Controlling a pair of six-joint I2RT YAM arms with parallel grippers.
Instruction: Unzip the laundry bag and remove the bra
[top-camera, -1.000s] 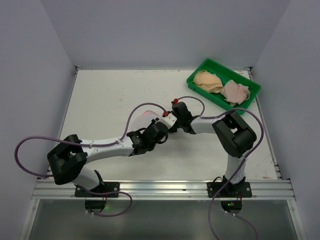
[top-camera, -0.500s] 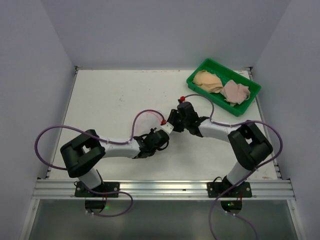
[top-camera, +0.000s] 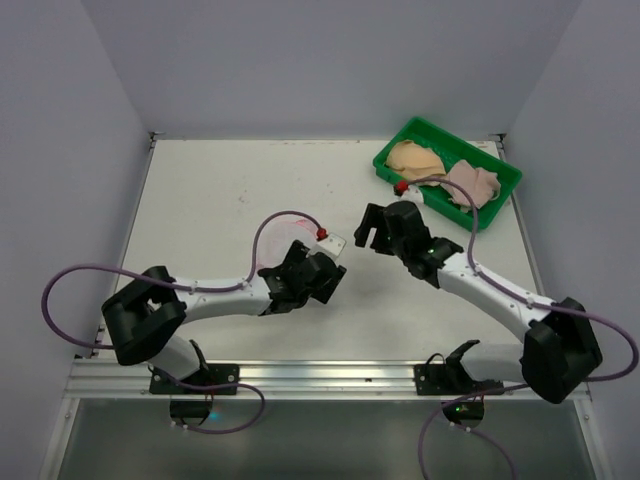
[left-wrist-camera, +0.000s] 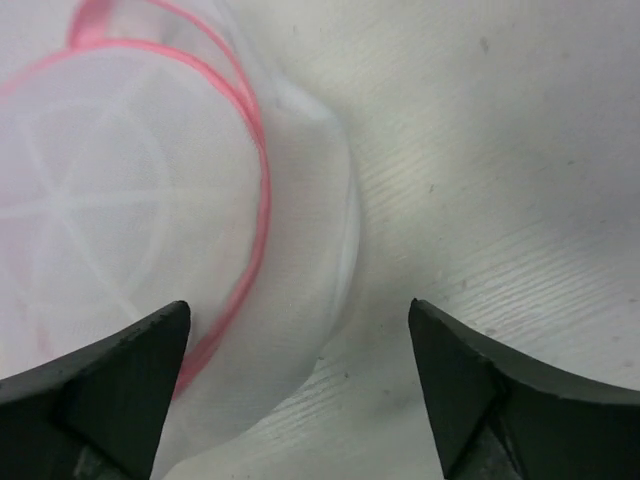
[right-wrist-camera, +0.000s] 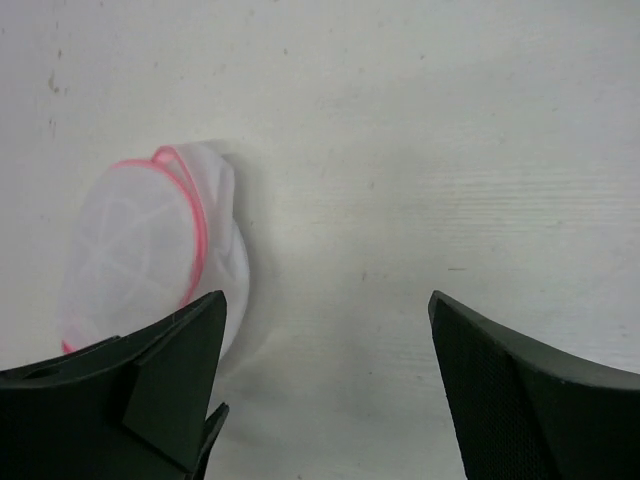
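Two containers rest on the white bench (top-camera: 200, 200). One is a small, rounded, white see-through mesh laundry bag (top-camera: 284, 236) with thin pink zip trim, lying flat near the middle of the bench. Pale ribs spread like spokes behind the mesh. What else the bag holds cannot be made out, nor whether the zip is open. The other is a rectangular green plastic tray (top-camera: 507, 172) at the far right corner, well apart from the bag. It holds a crumpled tan cloth (top-camera: 415, 160) at its left end and a crumpled pale pink cloth (top-camera: 480, 180) beside it toward the right.

The left end effector (left-wrist-camera: 297, 310) is released, its dark fingers spread wide right at the bag. The bag's near white edge lies in the gap between them, and neither finger pinches it. The right end effector (right-wrist-camera: 325, 300) is likewise released and empty, with bare bench between its fingers. It hangs to the right of the bag without touching it.
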